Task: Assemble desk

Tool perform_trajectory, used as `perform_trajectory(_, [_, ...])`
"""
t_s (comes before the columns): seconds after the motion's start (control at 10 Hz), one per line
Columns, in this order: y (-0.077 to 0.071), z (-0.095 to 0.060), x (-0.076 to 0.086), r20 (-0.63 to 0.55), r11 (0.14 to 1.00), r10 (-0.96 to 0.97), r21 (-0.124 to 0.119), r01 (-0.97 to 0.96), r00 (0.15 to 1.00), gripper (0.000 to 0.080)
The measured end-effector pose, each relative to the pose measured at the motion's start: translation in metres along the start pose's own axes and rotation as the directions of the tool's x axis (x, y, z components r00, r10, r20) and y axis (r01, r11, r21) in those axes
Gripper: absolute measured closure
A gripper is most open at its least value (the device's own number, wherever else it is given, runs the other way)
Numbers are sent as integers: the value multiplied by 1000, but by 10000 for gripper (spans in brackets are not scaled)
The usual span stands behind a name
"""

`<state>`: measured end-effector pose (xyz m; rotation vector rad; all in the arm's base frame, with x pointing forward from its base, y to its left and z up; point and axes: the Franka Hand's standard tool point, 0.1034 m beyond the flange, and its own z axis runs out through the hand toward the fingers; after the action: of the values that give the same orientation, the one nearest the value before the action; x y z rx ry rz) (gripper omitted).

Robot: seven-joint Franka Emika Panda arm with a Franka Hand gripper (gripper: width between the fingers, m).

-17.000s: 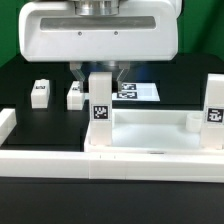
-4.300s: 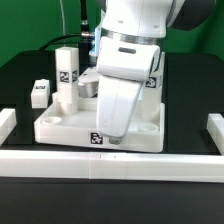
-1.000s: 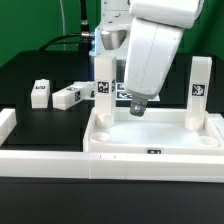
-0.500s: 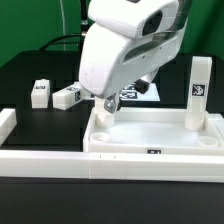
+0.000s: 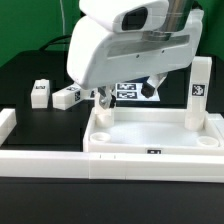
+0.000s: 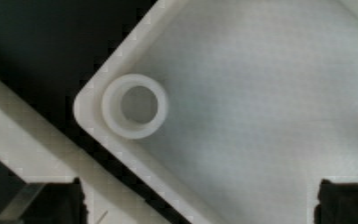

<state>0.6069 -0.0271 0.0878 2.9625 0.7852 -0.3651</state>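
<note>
Single arm [image 5: 130, 45] low over the work, wrist housing tilted toward the exterior view's left. Gripper [image 6: 190, 200] points down, jaws spread wide, fingers [image 6: 30, 198] empty.

One tabletop [image 5: 150, 128], two upright legs [image 5: 201, 85], two loose legs [image 5: 40, 92], one marker board [image 5: 128, 91], two border rails [image 5: 60, 165], one round socket [image 6: 135, 105] in wrist view.

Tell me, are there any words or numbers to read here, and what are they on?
No words or numbers can be read anywhere.
Only black-and-white square tags, patterns not letters, too blurred to make out: on the right standing leg, the tabletop front, the leftmost loose leg, the loose leg beside it, and the marker board.
</note>
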Motion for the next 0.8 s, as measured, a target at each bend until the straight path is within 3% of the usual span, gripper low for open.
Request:
perform_trajectory(0.1, [10, 1, -7, -8, 997, 76, 25, -76, 997, 151])
perform_trajectory(0.3, [28, 4, -21, -13, 997, 73, 35, -72, 997, 151])
perform_trajectory(0.6, [26, 4, -20, -11, 996, 78, 35, -78, 997, 151])
perform_trajectory(0.7, [25, 5, -24, -10, 992, 108, 71, -107, 994, 151])
perform_trajectory(0.8, [35, 9, -40, -5, 971, 185, 154, -183, 983, 151])
